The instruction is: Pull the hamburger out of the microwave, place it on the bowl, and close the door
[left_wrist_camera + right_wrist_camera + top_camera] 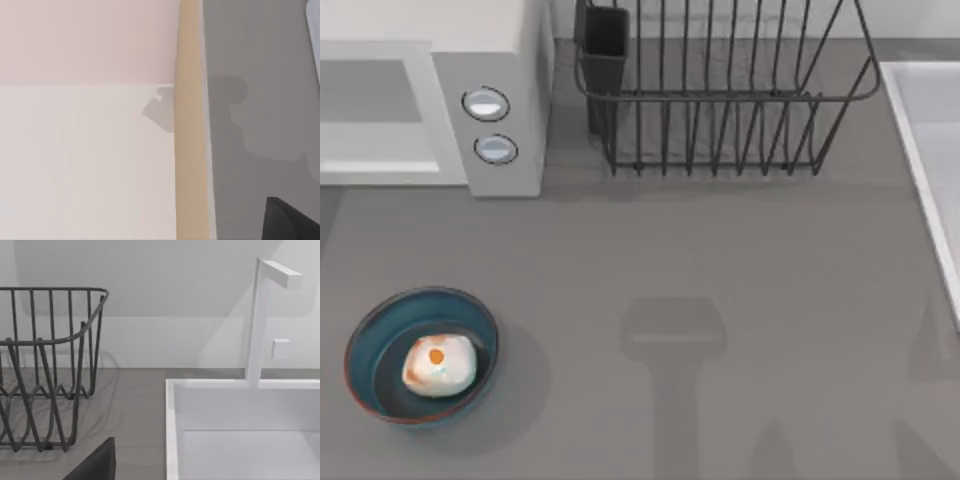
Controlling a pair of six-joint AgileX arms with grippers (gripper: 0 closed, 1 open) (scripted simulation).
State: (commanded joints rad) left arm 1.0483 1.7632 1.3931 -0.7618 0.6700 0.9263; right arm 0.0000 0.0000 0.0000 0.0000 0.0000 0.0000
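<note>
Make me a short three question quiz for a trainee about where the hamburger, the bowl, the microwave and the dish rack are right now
1. True or false: the hamburger lies inside the bowl.
2. Which thing stands at the back of the table, to the right of the microwave? A) a kettle B) a dark wire dish rack C) a toaster
3. Fill in: the microwave's grey front panel bears ___ round knobs.

Key
1. True: it sits in the bowl at the table's front left.
2. B: the rack is beside the microwave, with a white sink further right.
3. Two, one above the other in the top view.
</note>
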